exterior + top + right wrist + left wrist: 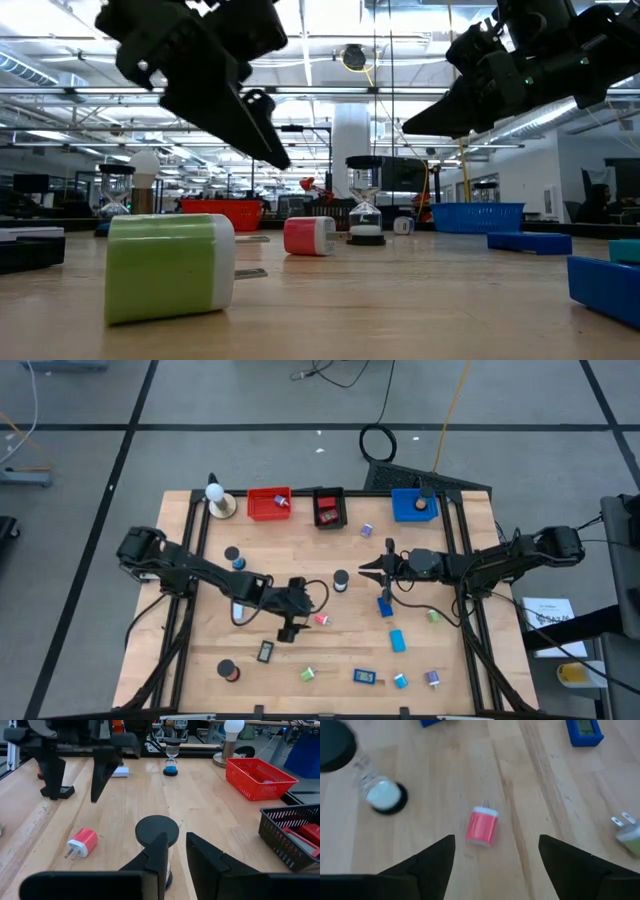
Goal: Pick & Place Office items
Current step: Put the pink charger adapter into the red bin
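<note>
High view showed the left gripper [291, 628] hanging over the middle of the tabletop [180, 650], its fingers spread wide apart and holding nothing. A small red plug [323, 620] lay on the wood just to its right, very near. In the left wrist view the red plug [482, 826] sat just ahead, in line with the gap between the two fingers, its long side pointing along them. The left arm was the nearer one. Farther right, the right gripper [372, 571] hovered just to the right of a black-topped hourglass [341, 580], fingers a little apart and empty.
</note>
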Robot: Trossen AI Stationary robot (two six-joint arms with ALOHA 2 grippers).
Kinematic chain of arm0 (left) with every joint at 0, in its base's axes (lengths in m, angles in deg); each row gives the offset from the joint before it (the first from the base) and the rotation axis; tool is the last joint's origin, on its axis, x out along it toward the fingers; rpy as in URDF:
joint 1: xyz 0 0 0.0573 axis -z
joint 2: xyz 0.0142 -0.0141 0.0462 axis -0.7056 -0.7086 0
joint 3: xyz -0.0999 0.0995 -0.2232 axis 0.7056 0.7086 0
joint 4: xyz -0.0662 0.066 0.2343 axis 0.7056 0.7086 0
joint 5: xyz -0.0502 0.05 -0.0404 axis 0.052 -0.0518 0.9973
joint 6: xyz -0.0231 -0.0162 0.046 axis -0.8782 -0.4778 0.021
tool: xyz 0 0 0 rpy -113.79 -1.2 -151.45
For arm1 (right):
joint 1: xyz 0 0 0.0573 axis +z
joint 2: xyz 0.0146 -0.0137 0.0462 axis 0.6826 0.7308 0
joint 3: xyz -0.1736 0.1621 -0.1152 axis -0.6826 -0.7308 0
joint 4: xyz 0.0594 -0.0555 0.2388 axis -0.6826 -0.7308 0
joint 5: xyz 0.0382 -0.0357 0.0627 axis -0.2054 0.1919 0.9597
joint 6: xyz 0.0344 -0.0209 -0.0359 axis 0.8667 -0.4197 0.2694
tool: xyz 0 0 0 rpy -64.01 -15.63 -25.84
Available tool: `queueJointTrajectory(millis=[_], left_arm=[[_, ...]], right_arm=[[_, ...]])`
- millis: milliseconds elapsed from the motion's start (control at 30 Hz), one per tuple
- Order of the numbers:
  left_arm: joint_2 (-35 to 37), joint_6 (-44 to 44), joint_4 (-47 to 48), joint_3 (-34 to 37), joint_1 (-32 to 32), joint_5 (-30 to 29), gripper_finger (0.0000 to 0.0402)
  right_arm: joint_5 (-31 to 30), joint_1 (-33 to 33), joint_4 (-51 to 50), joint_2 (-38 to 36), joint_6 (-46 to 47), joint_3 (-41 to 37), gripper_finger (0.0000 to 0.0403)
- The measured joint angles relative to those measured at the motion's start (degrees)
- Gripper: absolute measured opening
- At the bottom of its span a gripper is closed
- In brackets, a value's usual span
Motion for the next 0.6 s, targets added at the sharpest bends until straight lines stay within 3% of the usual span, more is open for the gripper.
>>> queueJointTrajectory(millis=[267,600], left_arm=[[-4.82,4.93,-9.12,0.02,-0.08,0.03,0.0291],[-10.88,6.18,-13.41,0.02,-2.04,0.36,0.0274]], right_arm=[[0.02,0.00,-0.59,0.00,-0.22,0.02,0.0064],[0.02,-0.02,-0.59,0.02,-0.61,0.06,0.0064]])
